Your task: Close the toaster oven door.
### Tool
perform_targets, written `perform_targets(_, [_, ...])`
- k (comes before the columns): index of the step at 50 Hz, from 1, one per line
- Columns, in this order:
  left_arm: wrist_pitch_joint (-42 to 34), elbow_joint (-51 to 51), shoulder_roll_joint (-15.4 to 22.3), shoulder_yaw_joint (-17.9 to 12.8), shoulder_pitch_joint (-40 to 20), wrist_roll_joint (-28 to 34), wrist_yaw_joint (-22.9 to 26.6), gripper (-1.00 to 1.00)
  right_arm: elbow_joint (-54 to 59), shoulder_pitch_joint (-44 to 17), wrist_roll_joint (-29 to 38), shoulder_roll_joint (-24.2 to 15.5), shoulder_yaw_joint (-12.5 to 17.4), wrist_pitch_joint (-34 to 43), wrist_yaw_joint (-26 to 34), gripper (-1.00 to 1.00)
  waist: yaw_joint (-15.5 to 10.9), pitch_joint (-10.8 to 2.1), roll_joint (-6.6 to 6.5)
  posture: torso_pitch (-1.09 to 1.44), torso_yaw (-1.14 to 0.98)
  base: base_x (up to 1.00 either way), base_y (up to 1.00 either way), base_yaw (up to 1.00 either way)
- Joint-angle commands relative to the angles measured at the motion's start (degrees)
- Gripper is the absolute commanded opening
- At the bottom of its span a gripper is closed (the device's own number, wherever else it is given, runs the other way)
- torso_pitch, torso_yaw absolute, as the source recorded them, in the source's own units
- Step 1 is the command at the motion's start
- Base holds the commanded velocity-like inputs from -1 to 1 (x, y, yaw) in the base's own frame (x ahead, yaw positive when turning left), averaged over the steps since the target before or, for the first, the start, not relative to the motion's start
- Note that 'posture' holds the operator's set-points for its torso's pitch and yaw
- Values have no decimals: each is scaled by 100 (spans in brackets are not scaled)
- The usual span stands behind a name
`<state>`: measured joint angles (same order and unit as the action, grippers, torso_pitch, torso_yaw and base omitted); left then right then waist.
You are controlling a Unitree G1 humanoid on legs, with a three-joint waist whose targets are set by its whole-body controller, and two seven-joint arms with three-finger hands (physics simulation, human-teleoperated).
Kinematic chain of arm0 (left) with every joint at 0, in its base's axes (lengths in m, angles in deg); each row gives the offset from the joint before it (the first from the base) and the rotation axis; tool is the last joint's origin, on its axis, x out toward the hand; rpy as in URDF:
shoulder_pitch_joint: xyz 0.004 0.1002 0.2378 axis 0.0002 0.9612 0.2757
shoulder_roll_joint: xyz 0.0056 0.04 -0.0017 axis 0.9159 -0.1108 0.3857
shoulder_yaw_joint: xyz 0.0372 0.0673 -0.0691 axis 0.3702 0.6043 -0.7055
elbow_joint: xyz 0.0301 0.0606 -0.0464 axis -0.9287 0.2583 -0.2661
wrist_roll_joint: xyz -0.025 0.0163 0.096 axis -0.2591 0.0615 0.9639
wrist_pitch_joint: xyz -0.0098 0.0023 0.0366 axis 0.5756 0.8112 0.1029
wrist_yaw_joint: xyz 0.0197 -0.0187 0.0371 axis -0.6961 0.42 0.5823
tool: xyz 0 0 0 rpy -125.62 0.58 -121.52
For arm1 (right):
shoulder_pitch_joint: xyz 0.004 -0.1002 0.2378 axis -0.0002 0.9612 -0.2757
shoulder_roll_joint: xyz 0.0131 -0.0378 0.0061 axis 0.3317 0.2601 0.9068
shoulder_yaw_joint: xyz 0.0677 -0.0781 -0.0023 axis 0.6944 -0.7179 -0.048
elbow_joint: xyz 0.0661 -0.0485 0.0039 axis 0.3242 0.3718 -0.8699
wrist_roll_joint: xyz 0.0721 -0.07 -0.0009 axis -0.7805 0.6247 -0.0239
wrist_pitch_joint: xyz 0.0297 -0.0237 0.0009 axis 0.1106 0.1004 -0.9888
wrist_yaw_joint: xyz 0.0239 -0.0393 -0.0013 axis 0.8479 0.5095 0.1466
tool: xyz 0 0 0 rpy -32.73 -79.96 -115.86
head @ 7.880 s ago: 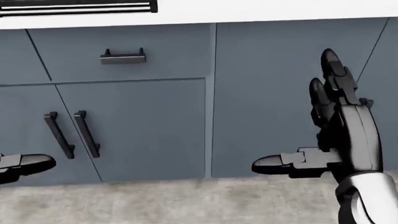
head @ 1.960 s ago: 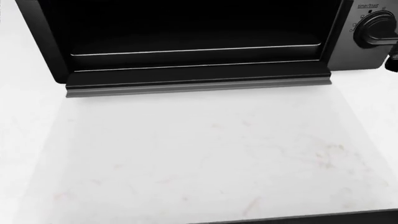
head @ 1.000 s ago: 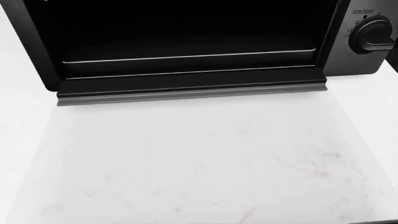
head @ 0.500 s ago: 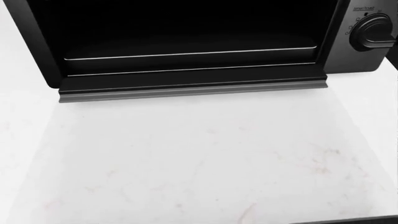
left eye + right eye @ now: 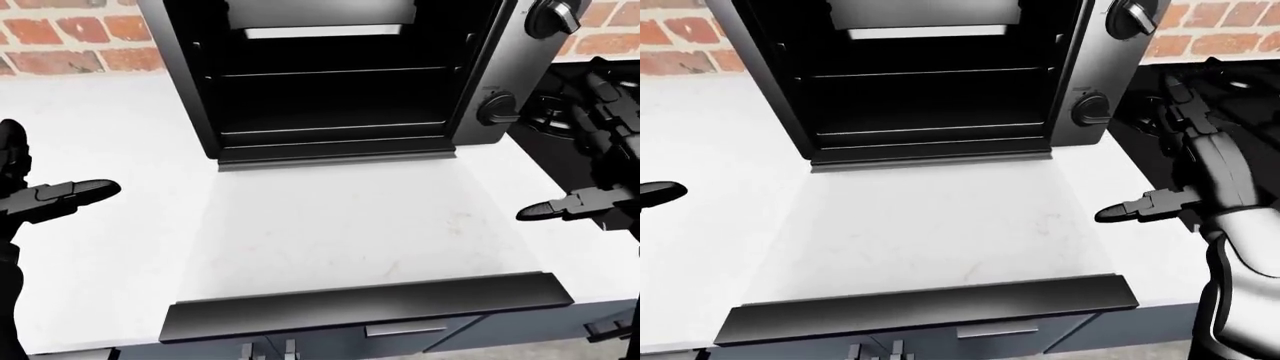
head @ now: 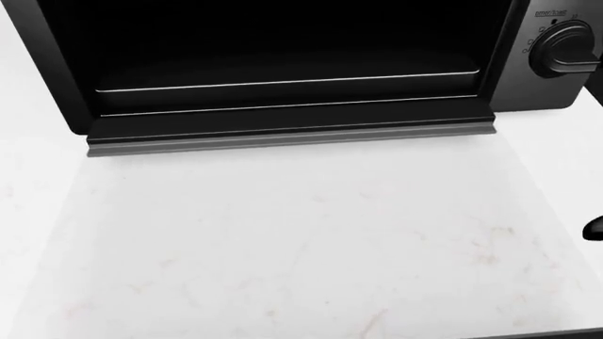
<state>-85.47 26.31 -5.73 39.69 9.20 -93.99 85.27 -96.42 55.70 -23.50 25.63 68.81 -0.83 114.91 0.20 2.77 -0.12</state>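
Note:
The black toaster oven (image 5: pixel 330 90) stands on the white counter (image 5: pixel 110 247) with its cavity open. Its glass door (image 5: pixel 340 225) lies folded flat toward me, and the door's dark handle bar (image 5: pixel 365 304) sits over the counter's near edge. My left hand (image 5: pixel 55 161) hovers open at the left of the left-eye view, well clear of the door. My right hand (image 5: pixel 1140 150) hovers open to the right of the door, thumb pointing left, touching nothing. In the head view only the oven mouth, the hinge edge (image 6: pixel 292 138) and a control knob (image 6: pixel 563 49) show.
A red brick wall (image 5: pixel 70 37) runs behind the oven. A black stove top (image 5: pixel 560 112) lies right of the oven, under my right hand. Grey cabinet fronts with handles (image 5: pixel 405 330) sit below the counter edge.
The view rose from the cabinet fronts to the oven mouth, then held nearly still over the last second. A dark fingertip of my right hand has entered the head view's right edge.

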Motion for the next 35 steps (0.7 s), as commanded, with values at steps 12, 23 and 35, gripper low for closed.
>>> perform_targets(12, [174, -181, 119, -69, -113, -1, -15, 100, -224, -61, 26, -43, 117, -178, 92, 100, 7, -112, -10, 0, 0, 0, 0, 0])
perform_targets(23, [138, -200, 134, -80, -124, -19, -23, 100, -5, -19, 135, -20, 84, -404, 101, 100, 11, -113, -8, 0, 0, 0, 0, 0])
perform_targets(35, [144, -212, 127, -87, -102, -19, -14, 100, 191, 93, 259, 45, 88, -696, 164, 100, 12, -116, 1, 0, 0, 0, 0, 0])
